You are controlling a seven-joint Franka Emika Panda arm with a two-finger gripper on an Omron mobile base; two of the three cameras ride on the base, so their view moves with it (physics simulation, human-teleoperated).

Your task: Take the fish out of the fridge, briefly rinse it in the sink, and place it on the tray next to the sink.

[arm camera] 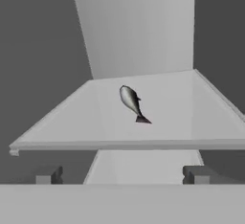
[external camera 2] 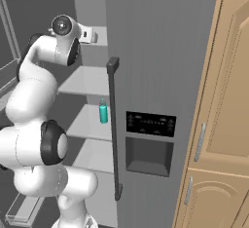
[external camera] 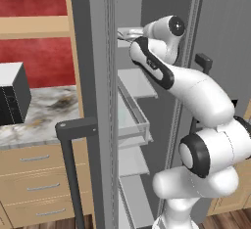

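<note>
The fish (arm camera: 131,101), a small grey sliver with a dark pointed tail, lies on a white fridge shelf (arm camera: 72,122), its tail toward the camera. My gripper (arm camera: 122,175) is open, level with the shelf's front edge and short of the fish, with nothing between its fingertips (arm camera: 48,175). In the left base view the arm reaches into the open fridge (external camera: 93,52) at an upper shelf. The right base view shows the hand (external camera 2: 87,34) inside, beside the closed fridge door (external camera 2: 155,51). The sink and the tray are out of view.
A teal bottle (external camera 2: 103,111) stands on a lower shelf. The open door with its dark bar handle (external camera: 73,174) stands left of the arm, beside a clear drawer (external camera: 132,120). A black appliance (external camera: 12,93) sits on the marble counter (external camera: 49,110). Tan cupboards (external camera 2: 223,124) flank the right.
</note>
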